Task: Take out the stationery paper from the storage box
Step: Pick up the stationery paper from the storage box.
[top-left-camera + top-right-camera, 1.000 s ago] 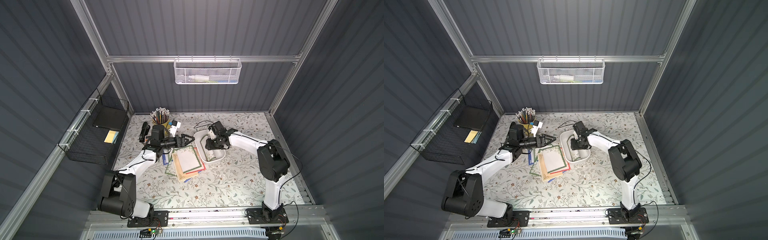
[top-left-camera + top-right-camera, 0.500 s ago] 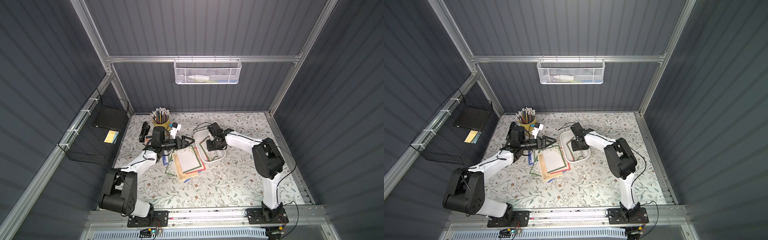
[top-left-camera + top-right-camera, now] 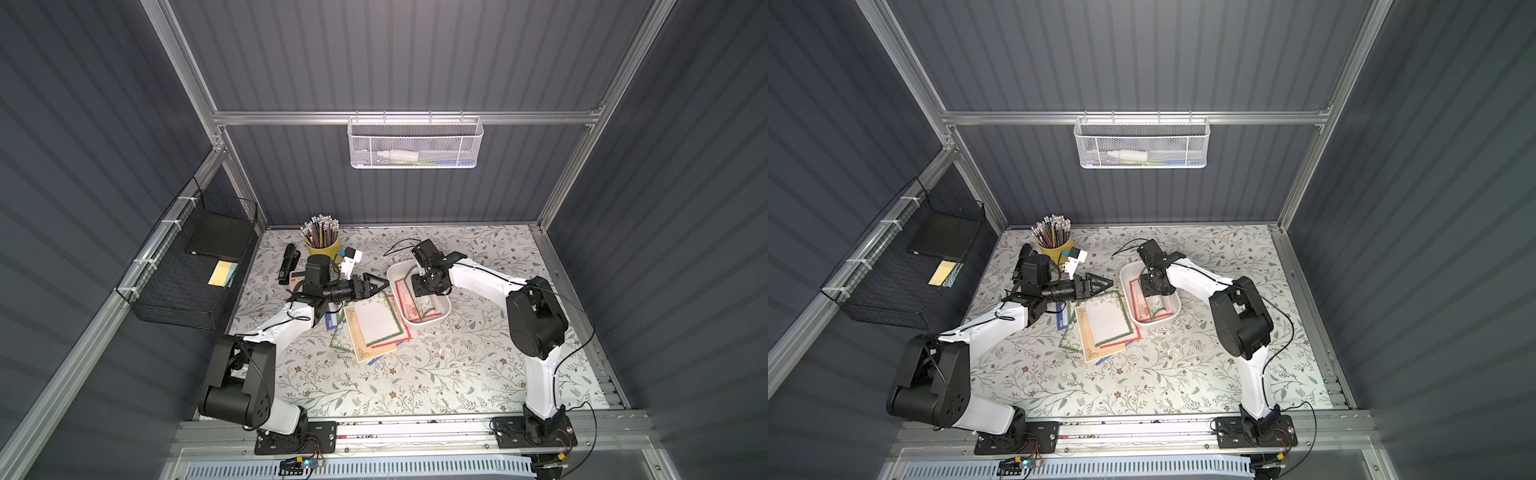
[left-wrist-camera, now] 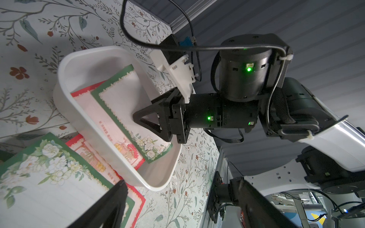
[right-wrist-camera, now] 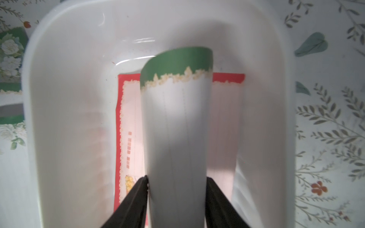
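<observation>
Right claw (image 5: 177, 180) grasps a green sheet (image 5: 177, 128) inside the box (image 5: 59, 98).
The sheet is squeezed by its long edges and curls between the two fingers, lying over a red sheet (image 5: 227, 78) that rests flat on the box bottom. The left claw (image 3: 382, 284) is spread wide and holds nothing. It hangs just beside the box, above the edge of the pile (image 3: 376, 328) of sheets on the surface (image 3: 415, 374).

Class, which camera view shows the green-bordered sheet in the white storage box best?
The right wrist view: the green-bordered sheet is in the middle of the frame, bowed between the right gripper's fingers. The left wrist view shows most of it, partly behind that gripper. In both top views it is tiny, mostly hidden under the arm.
</observation>
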You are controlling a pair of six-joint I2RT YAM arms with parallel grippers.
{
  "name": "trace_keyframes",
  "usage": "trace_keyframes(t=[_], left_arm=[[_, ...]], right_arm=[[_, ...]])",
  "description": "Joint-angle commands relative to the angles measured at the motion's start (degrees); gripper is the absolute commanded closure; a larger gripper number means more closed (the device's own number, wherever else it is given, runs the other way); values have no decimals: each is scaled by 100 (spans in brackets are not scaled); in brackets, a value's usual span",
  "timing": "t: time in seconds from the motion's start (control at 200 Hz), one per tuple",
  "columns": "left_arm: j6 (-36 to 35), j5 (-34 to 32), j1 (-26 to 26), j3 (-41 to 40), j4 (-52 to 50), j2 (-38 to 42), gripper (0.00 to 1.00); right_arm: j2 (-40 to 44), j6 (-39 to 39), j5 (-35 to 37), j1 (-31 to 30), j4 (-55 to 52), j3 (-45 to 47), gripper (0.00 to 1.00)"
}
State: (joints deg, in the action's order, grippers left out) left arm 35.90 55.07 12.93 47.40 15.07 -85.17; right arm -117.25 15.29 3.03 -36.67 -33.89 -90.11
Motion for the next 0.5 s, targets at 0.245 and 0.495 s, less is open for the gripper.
trace_keyframes(t=[0.245, 0.495], left_arm=[[40, 86, -36, -152, 128, -91, 10], [155, 265, -36, 21, 375, -86, 10]], right_arm=[[646, -25, 192, -14, 124, 85, 75], [1078, -61, -69, 58, -3, -254, 70]])
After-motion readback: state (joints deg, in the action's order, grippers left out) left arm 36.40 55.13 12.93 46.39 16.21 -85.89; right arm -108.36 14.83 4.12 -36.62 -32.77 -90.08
